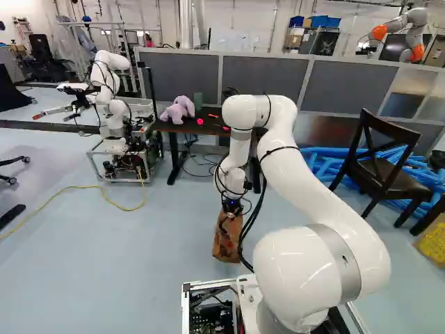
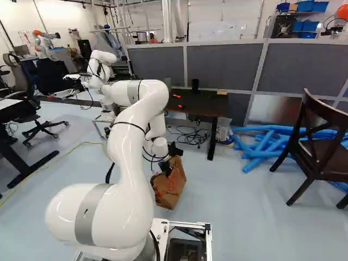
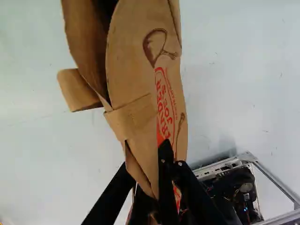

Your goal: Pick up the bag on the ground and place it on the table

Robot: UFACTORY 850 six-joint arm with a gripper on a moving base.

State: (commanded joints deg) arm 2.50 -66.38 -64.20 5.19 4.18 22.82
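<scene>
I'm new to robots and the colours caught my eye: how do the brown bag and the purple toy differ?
The bag is brown paper with red print; the toy is plain purple and looks plush.
The bag is low down, ahead of the robot's base; the toy sits up on the table.
The bag's paper is pinched between the jaws; nothing grips the toy.
Both look soft enough to squash.

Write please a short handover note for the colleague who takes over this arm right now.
Gripper: shut on the upper part of the brown paper bag.
Bag: hangs tilted under the gripper, low down; I cannot tell if its bottom clears the floor.
Done: bag is gripped.
Left: raise it, carry it to the dark table ahead, set it down, release.
</scene>
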